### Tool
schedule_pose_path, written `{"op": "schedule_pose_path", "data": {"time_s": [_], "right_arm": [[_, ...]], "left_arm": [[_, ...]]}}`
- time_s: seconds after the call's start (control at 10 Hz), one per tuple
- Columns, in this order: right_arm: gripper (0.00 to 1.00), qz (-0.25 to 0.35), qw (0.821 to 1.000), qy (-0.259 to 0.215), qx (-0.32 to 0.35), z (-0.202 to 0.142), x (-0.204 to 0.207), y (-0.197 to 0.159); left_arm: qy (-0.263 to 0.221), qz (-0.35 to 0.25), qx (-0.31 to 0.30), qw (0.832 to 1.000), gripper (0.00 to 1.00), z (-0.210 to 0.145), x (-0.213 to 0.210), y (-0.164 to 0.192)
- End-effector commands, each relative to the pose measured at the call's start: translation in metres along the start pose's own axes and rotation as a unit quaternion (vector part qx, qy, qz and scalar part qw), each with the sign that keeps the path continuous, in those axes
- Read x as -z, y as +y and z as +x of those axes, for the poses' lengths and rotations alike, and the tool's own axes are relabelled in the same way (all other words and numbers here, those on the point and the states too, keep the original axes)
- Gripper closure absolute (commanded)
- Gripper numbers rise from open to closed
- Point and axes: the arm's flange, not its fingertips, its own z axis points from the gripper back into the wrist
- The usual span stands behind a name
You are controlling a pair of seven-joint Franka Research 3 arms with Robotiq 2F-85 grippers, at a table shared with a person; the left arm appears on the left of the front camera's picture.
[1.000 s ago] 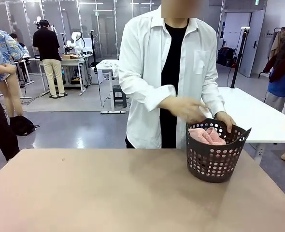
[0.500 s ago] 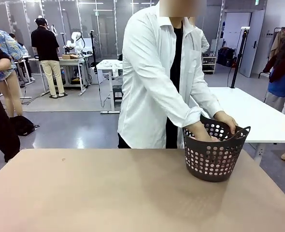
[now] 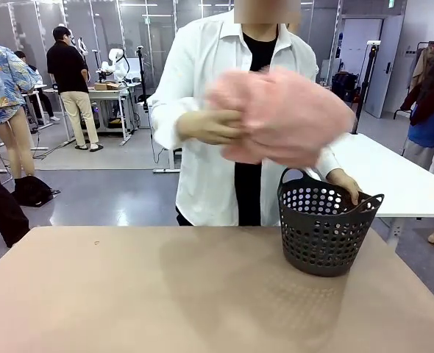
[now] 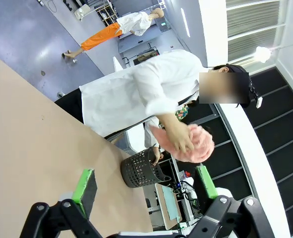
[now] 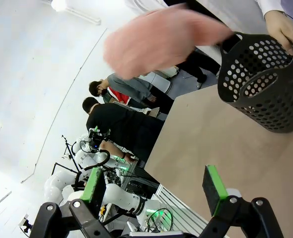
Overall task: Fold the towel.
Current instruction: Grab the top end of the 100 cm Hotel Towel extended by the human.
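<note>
Half a second ago the person had a hand down in the dark perforated plastic basket (image 3: 327, 235); now that hand (image 3: 210, 126) is up at chest height, closed on the light pink terry-cloth towel (image 3: 283, 118), which hangs bunched and motion-blurred in the air above the basket, clear of its rim; the person's other hand (image 3: 347, 184) rests on the basket's far rim, as it did before. We read this as the hand-over stage: the towel is out but not yet on the tan tabletop (image 3: 129, 294), so no fold has begun. Our left gripper (image 4: 145, 182) stands with its green pads wide apart and nothing between them; our right gripper (image 5: 154, 190) is likewise spread and empty; both are well apart from the towel. We judge that our part waits until the cloth is laid flat.
</note>
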Motion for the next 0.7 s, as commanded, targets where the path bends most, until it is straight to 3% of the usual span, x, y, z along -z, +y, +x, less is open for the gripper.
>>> {"op": "schedule_pose_path", "data": {"time_s": [0.0,0.6], "right_arm": [[0.00,0.003,1.000,-0.002,-0.007,0.0019,-0.0010,0.0009],[0.00,0.003,1.000,-0.002,-0.007,0.0019,-0.0010,0.0009]], "left_arm": [[0.002,-0.004,0.006,1.000,0.00,0.0011,0.0000,0.0011],[0.002,-0.004,0.006,1.000,0.00,0.0011,0.0000,0.0011]]}}
